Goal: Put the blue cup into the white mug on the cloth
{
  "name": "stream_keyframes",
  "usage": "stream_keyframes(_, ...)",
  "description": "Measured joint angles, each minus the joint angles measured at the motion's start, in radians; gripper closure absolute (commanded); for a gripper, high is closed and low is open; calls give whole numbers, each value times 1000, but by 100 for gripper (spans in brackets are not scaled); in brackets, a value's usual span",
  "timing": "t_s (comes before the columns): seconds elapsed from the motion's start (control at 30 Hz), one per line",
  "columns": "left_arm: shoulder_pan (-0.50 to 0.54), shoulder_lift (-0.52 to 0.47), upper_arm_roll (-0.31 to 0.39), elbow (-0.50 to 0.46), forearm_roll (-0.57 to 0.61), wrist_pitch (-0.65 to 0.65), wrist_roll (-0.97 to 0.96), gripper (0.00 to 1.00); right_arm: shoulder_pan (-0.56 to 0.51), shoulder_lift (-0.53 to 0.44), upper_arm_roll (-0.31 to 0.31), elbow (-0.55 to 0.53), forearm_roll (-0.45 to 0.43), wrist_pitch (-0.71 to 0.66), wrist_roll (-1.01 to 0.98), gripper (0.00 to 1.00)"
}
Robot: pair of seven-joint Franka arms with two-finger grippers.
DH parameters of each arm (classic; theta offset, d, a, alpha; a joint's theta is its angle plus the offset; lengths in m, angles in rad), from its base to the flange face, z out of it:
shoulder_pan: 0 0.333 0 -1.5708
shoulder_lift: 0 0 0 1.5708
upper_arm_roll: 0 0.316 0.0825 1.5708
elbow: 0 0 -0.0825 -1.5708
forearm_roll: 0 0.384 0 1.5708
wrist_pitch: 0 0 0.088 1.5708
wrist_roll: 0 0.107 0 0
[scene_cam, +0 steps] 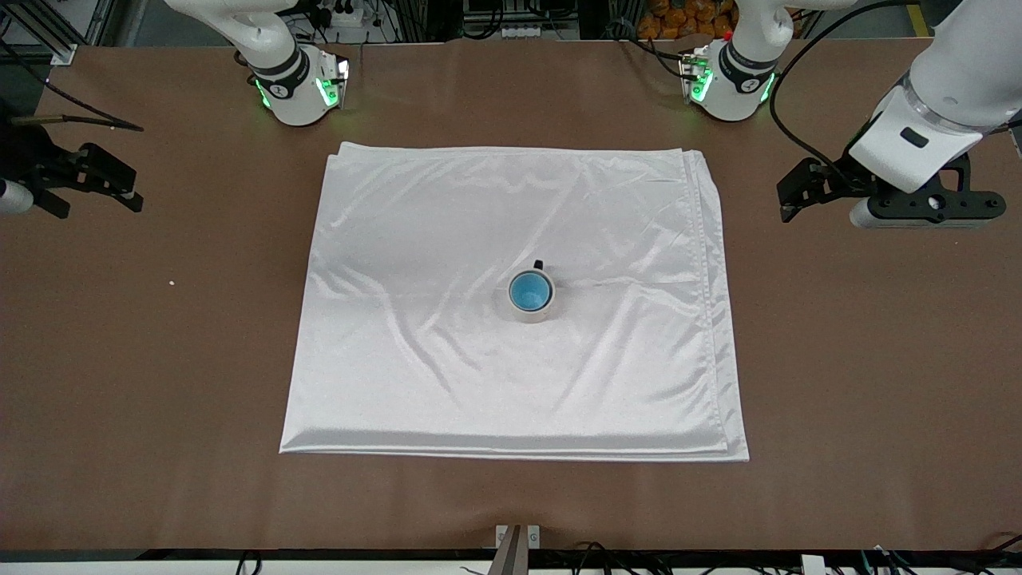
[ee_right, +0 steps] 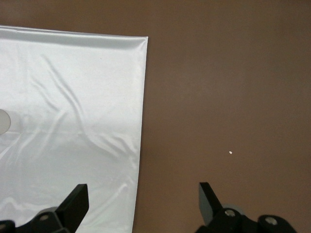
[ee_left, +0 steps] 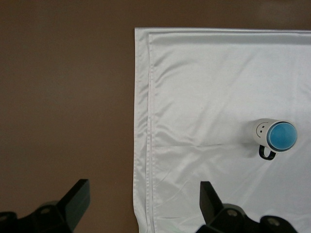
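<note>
The cloth (scene_cam: 447, 239) lies flat in folded layers, creased, at the middle of the brown surface (scene_cam: 862, 359). The white mug (scene_cam: 532, 313) stands upright on the cloth, roughly at its centre, with its dark handle turned toward my bases. The blue cup (scene_cam: 530, 291) sits inside the mug, its bright blue interior filling the mug's mouth; in the left wrist view the blue cup (ee_left: 282, 136) shows within the white mug (ee_left: 261, 130), whose side bears a small dark face-like mark.

My left hand (scene_cam: 790, 200) hangs over bare surface just off the cloth's edge toward the left arm's end, fingers (ee_left: 77, 196) spread and holding nothing. My right hand (scene_cam: 120, 180) waits over bare surface toward the right arm's end, right at the cloth's edge, fingers (ee_right: 77, 200) likewise spread and empty. A tiny white speck (scene_cam: 172, 282) lies on the surface near that end.
</note>
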Motion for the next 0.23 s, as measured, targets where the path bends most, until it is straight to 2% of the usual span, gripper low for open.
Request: stream_keyframes(0.23, 0, 0, 2, 0, -6, 0, 0, 0, 0, 0, 0, 0, 0, 0, 0, 0)
